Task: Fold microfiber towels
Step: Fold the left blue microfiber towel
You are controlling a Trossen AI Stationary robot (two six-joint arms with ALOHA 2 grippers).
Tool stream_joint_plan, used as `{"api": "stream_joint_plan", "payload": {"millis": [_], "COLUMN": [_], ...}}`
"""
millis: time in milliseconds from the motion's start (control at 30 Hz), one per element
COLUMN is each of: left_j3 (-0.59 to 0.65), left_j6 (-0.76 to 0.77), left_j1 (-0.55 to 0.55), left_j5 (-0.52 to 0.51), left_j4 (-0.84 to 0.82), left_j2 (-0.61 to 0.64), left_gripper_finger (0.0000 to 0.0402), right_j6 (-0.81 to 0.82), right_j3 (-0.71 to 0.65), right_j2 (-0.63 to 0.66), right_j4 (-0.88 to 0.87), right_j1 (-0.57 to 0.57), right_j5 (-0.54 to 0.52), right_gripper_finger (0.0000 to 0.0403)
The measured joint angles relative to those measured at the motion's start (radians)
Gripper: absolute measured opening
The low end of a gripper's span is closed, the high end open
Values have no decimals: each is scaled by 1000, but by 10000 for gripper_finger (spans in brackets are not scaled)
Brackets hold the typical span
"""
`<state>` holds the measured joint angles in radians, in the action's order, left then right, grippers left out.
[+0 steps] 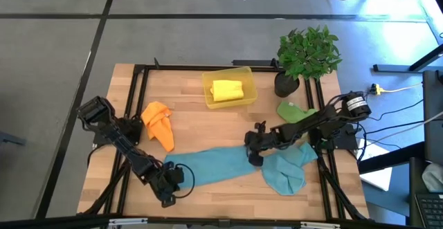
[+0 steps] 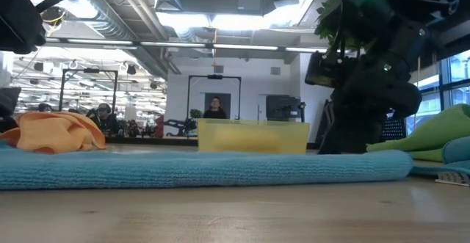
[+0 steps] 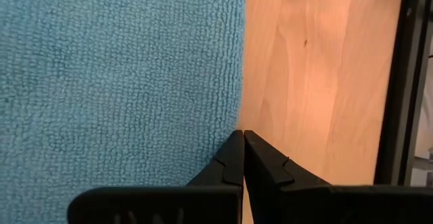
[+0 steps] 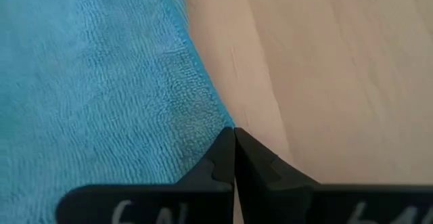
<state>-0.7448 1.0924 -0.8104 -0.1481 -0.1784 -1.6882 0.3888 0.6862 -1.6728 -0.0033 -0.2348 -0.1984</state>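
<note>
A teal-blue towel [image 1: 211, 165] lies as a long band across the near half of the table and shows flat on the wood in the low view [image 2: 205, 168]. My left gripper [image 1: 174, 178] is shut at its left end, my right gripper [image 1: 253, 156] at its right end. A second teal-blue towel [image 1: 285, 170] lies crumpled on the table just right of the right gripper. An orange towel [image 1: 158, 123] lies bunched at the left. A yellow towel [image 1: 228, 90] sits in the bin, and a green towel [image 1: 293, 111] lies by the plant pot. My left gripper pinches the teal-blue towel's side edge [image 3: 237, 119] at its left end between the two fingertips, slanting steeply down from above. The cloth beside the fingers lies flat on the table. One layer or several, I cannot tell. My right gripper pinches the towel's edge [image 4: 220, 119] at its right end between its fingertips, slanting down from above. The cloth there spreads flat on the wood, with a second layer's border showing a little way in.
A translucent yellow bin [image 1: 239, 103] stands at the far middle and a potted plant [image 1: 306, 52] at the far right. A black frame [image 1: 128, 118] runs along the table's sides. Bare wood [image 1: 228, 129] lies between the band and the bin.
</note>
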Motion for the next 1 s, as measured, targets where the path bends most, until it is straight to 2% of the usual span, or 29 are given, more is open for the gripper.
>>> {"api": "stream_joint_plan", "payload": {"millis": [567, 1000], "left_j3": [0, 3], "left_j6": [-146, -258], "left_j1": [98, 163], "left_j5": [65, 36], "left_j4": [-18, -53], "left_j2": [0, 19], "left_gripper_finger": [0, 0], "right_j6": [127, 237], "right_j3": [72, 98], "right_j2": [3, 2], "right_j4": [-250, -323], "right_j1": [-112, -199], "right_j5": [-29, 15], "right_gripper_finger": [3, 3]}}
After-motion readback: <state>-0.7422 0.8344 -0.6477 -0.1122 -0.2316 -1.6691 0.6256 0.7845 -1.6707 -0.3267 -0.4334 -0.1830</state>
